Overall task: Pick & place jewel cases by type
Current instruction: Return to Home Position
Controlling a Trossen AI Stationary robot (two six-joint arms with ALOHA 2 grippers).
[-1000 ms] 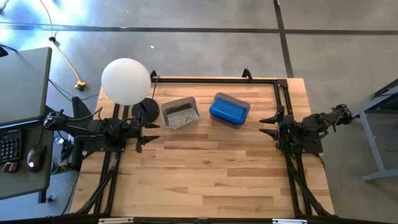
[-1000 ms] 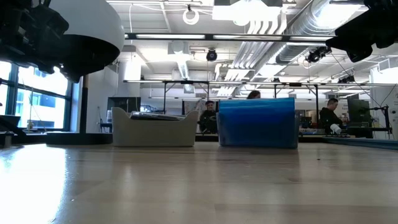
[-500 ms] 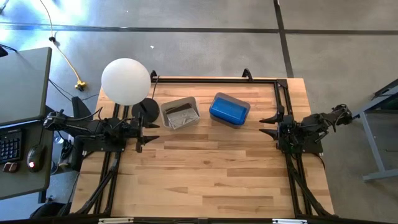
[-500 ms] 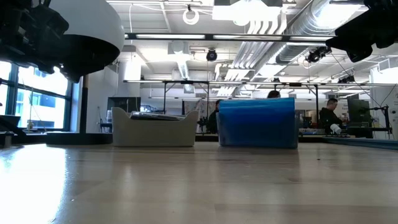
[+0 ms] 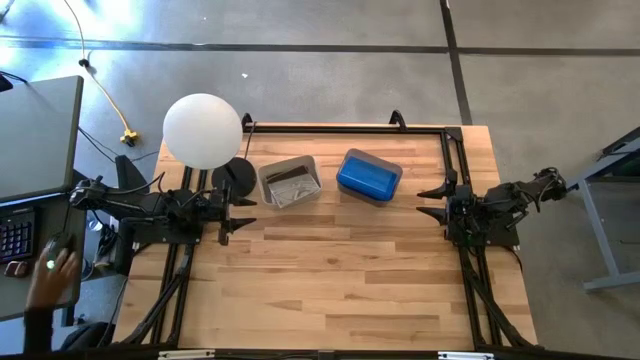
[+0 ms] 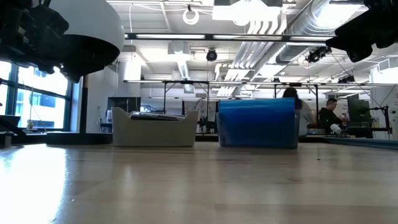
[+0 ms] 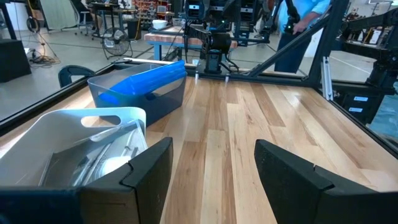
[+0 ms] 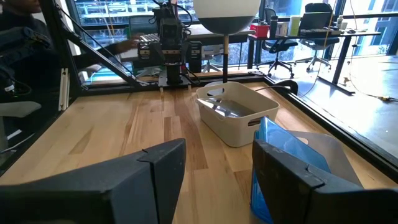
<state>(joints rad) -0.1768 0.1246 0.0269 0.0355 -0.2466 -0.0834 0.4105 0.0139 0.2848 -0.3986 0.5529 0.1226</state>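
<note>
Left gripper (image 5: 240,214) hangs at the left edge, fingers wide apart, empty. Clear cases (image 5: 290,186) lie in the white tub (image 7: 62,124), and blue cases (image 5: 368,172) in the dark tub (image 7: 161,102) just right of it (both far-centre). Right gripper (image 5: 431,202), at the right edge, is likewise spread and empty. Sorting looks done. This reads as homing, so the next move only calls for settling both arms.

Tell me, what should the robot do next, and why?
Probably just park and stop: left gripper and right gripper hang open and empty beside the table, clear cases lie in the white tub, blue cases in the dark tub, none on the wood.
</note>
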